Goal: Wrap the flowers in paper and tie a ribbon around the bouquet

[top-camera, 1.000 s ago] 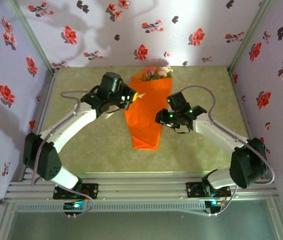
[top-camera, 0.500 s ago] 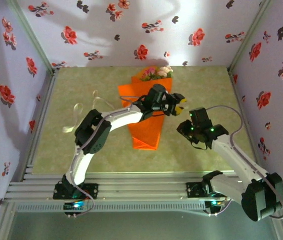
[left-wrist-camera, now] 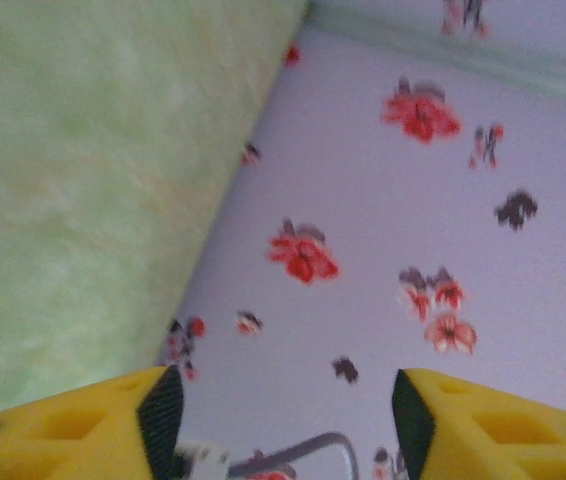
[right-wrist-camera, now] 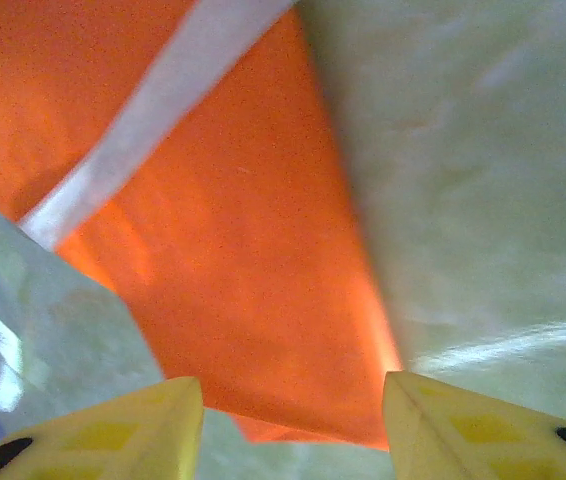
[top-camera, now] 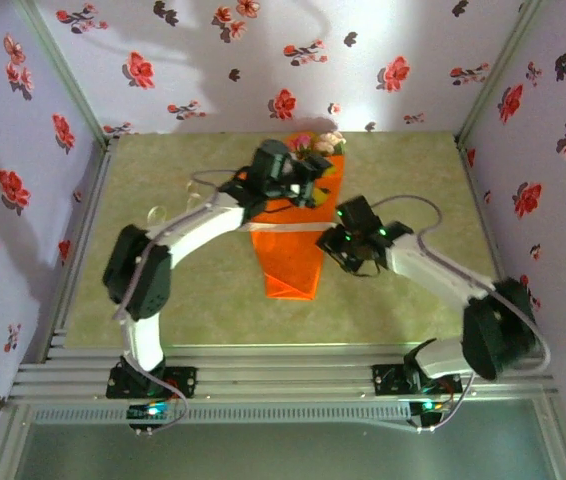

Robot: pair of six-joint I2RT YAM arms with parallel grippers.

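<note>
Bouquet [top-camera: 289, 262] lies lengthwise at mid worktop [top-camera: 163, 295], narrow tip toward the arm bases, flowers [top-camera: 321, 142] at the far wide end. Ribbon [top-camera: 285, 227] is laid crosswise over the orange paper about midway, and a loose length trails off left across the worktop. Left gripper [left-wrist-camera: 283, 412]: jaws released, nothing between them, aimed at the patterned wall [left-wrist-camera: 413, 250]. Right gripper [right-wrist-camera: 293, 425]: jaws apart and empty, poised above the cone's right edge near its tip. Judged step: wrapping done, tie not yet made. To do it well, each arm should probably take a ribbon end close to the cone, pinching the strip alone and not the paper, then cross the ends with light tension. Too hard a pull would likely roll or crumple the thin cone. The limp strip may slip out of a shallow pinch. Top view gives the ribbon's whole course and both arms' placing. Right wrist view shows the strip lying flat on the paper, smooth and knotless along the stretch seen. Left wrist view settles that gripper's emptiness.
</note>
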